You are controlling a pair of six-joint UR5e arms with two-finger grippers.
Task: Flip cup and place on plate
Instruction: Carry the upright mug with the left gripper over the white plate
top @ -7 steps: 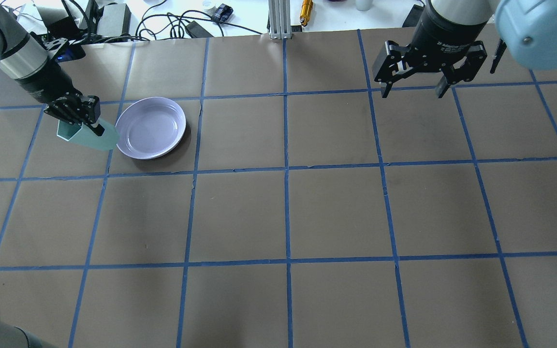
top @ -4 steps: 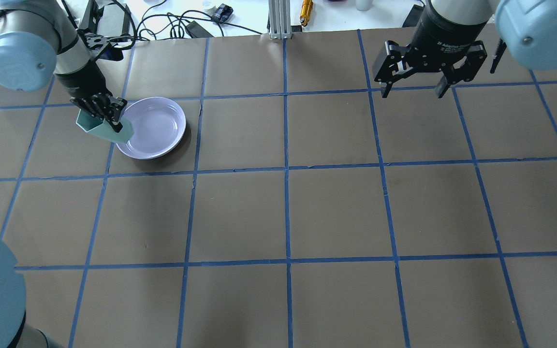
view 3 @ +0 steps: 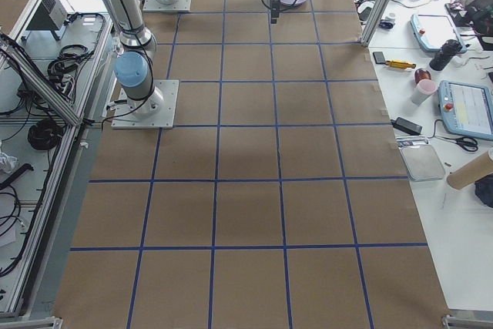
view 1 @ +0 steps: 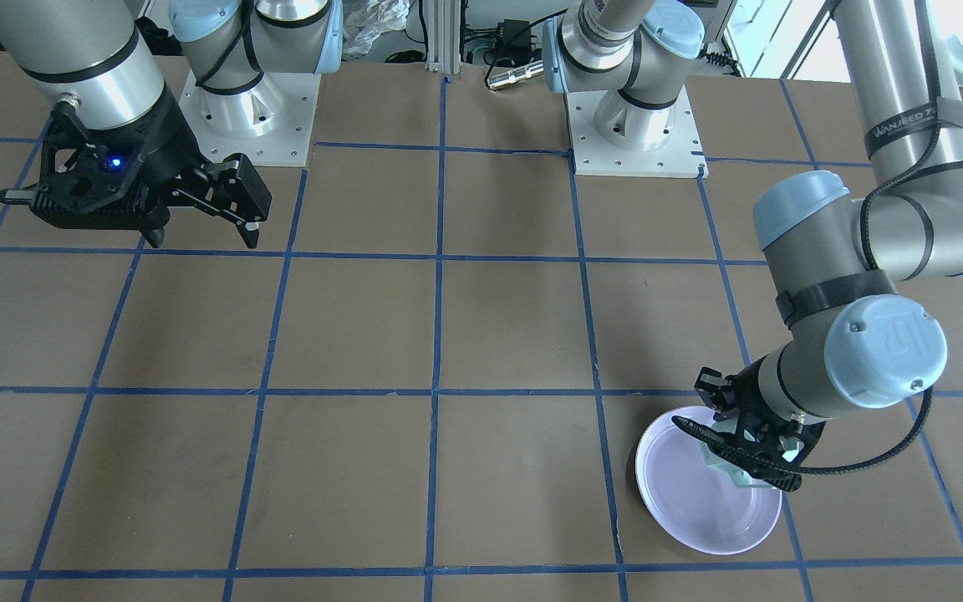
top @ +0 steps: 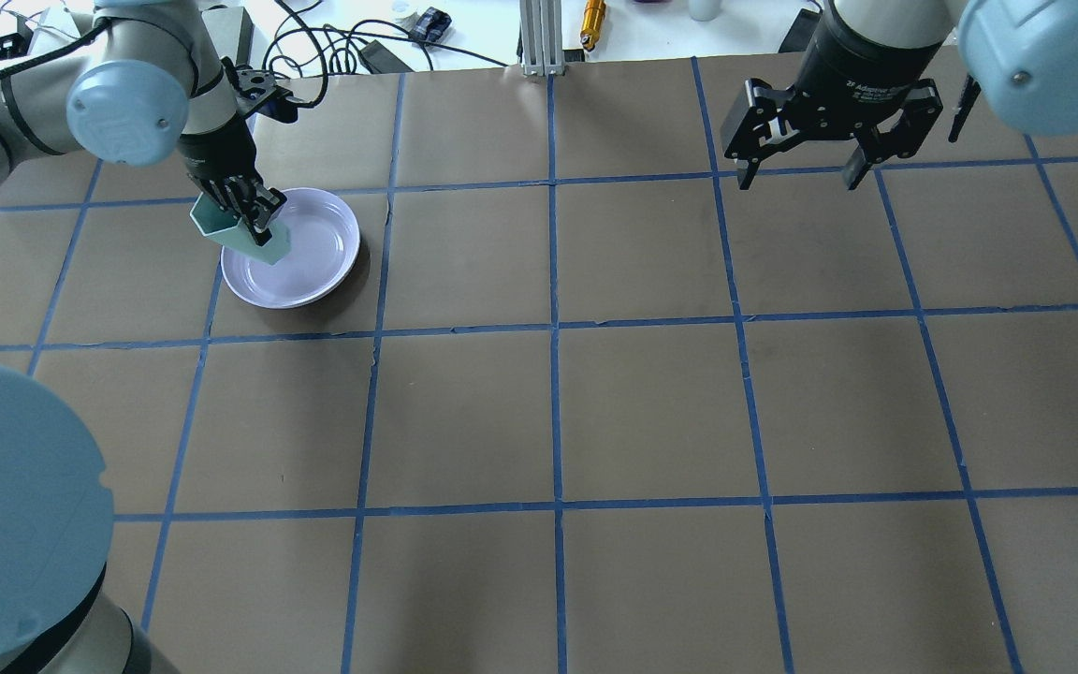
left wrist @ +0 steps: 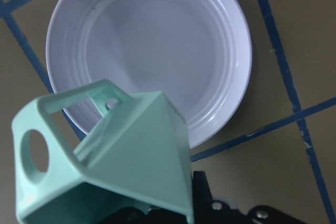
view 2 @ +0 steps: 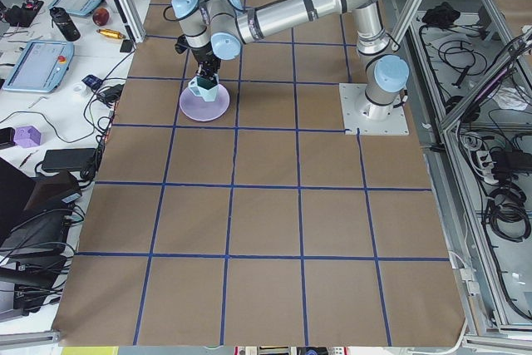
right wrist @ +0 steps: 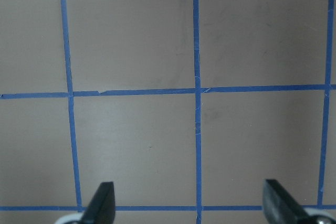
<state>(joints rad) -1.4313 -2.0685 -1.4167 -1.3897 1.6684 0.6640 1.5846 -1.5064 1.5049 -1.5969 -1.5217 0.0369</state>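
Now the left claw (top: 252, 211) is clenched on the small mint-green faceted cup (top: 254, 245), holding it tilted over the left edge of the round, pale lavender plate (top: 333, 245). The cup should be turned fully upright, centred and lowered gently before release. The right claw (top: 799, 181) hangs spread and empty, well apart. Whether the cup touches the plate is unclear, and the gripping fingers are mostly hidden.

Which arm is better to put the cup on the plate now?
Left. The left hand grips the cup right over the plate; the right hand hangs open and empty, far across the table.
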